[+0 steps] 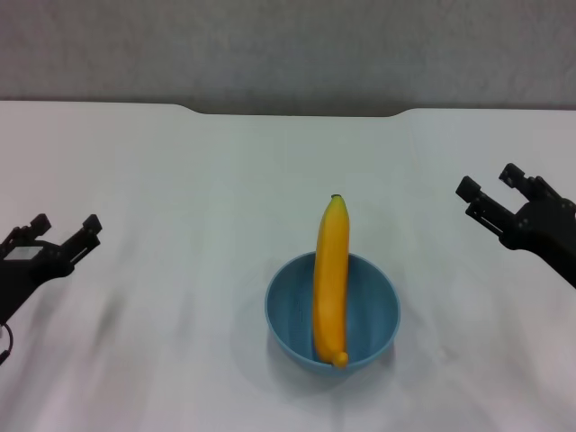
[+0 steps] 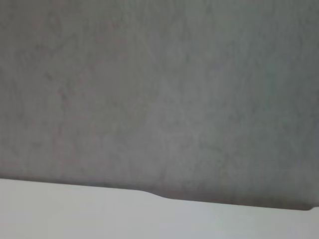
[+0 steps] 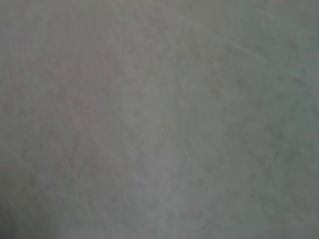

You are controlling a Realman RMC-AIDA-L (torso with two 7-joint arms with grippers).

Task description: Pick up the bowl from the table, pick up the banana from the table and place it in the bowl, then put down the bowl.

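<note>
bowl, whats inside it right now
The banana lies in the bowl, its lower end against the near wall and its stem end sticking out over the far rim. Nothing else shows inside; the bowl's floor under the banana is covered.

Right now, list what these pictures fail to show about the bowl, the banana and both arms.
- Bowl floor, head view: partly covered by the banana lying across it.
- Left gripper, head view: its arm is cut off by the picture's edge.
- Right gripper, head view: its arm is likewise cut off.
- Both wrist views: only the grey wall, plus a strip of table in the left one; no bowl, banana or gripper.
</note>
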